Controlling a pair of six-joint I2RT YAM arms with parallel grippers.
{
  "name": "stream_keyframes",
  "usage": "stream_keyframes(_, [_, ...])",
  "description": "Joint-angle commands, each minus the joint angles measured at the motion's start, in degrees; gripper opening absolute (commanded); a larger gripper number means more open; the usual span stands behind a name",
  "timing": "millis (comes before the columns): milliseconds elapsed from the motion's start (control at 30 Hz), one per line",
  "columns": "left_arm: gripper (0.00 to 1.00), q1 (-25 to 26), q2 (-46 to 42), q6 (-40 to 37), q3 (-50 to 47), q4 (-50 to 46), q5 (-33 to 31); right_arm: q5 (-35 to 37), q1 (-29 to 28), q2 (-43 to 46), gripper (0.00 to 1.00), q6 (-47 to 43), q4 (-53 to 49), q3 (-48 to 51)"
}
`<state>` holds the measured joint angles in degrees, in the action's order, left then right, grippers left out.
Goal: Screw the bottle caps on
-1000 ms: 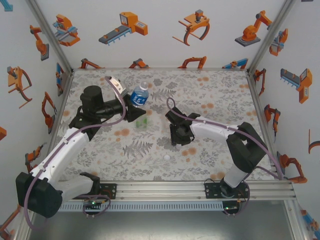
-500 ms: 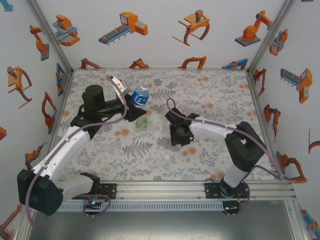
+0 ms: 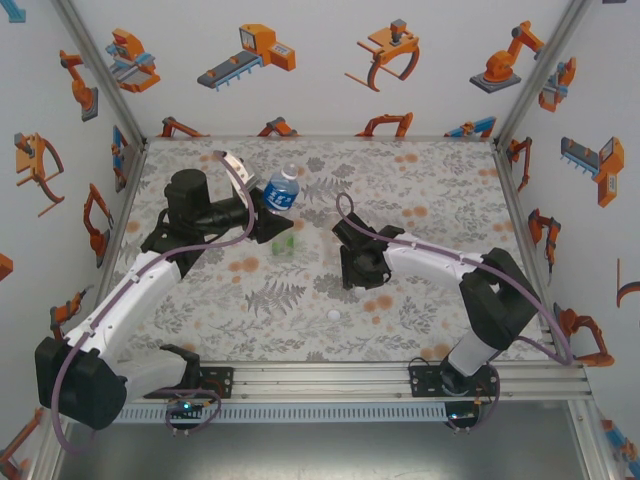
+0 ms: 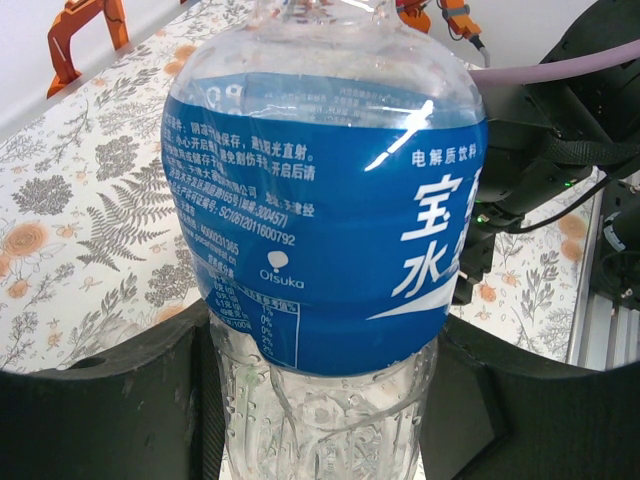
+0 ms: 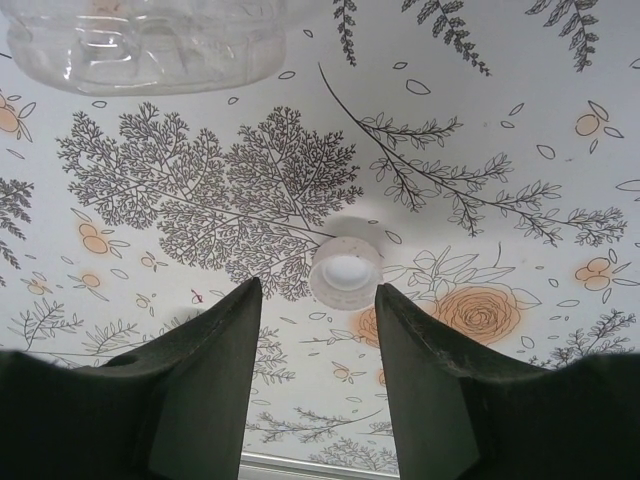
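white round cap (image 5: 346, 270) lies on floral mat (image 5: 500, 120).

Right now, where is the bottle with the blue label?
In the top view the blue-labelled bottle is left of centre above the floral mat, gripped in the jaws of the left arm, with the green-tinted bottle just on its near side.

"Otsuka", "宝", "水" on blue label (image 4: 300, 200) of bottle (image 4: 320, 425)

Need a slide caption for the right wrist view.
Right end effector, jaws apart, poised over a white bottle cap lying on the floral mat; clear bottle at upper left.
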<state>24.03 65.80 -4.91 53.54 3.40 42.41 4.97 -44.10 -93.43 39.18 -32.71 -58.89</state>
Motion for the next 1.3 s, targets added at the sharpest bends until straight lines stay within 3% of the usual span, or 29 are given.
stream_keyframes(0, [0.10, 0.4, 0.2, 0.8, 1.9, 1.0, 0.5, 0.7, 0.2, 0.1, 0.48, 0.8, -0.8, 0.5])
stream_keyframes(1267, [0.10, 0.5, 0.1, 1.0, 1.9, 1.0, 0.5, 1.0, 0.2, 2.6, 0.45, 1.3, 2.5, 2.4])
